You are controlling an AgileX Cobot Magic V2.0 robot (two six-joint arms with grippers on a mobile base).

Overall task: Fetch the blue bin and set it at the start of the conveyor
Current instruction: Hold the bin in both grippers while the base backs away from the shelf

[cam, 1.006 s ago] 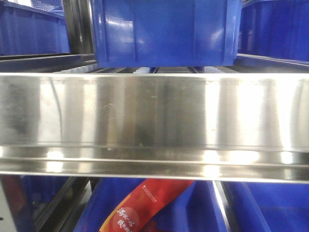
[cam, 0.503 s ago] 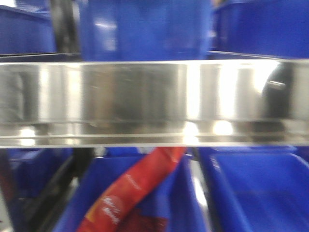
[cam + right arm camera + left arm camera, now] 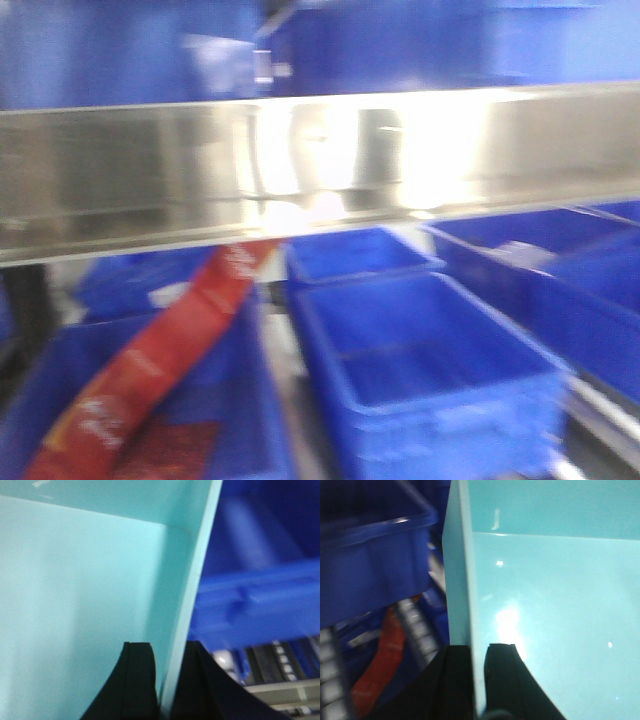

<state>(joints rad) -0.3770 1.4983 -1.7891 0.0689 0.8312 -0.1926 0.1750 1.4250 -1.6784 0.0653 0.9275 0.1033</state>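
Observation:
The blue bin (image 3: 550, 595) is a light turquoise tub that fills most of the left wrist view. My left gripper (image 3: 478, 652) is shut on its left wall, one black finger outside and one inside. The bin also fills the right wrist view (image 3: 75, 580). My right gripper (image 3: 169, 650) is shut on its right wall in the same way. The bin looks empty inside. It does not show in the front view, which is blurred. The conveyor start is out of view.
A shiny steel shelf rail (image 3: 120, 180) crosses the front view. Below it stand several dark blue crates (image 3: 420, 370); the left one holds a red packet (image 3: 160, 360). Dark blue crates (image 3: 370, 565) on shelf rollers (image 3: 415, 625) lie left of the bin, another crate (image 3: 260, 595) right.
The front view has swung: the steel rail has risen in frame and the lower crates and red packet have come into fuller view, with motion blur.

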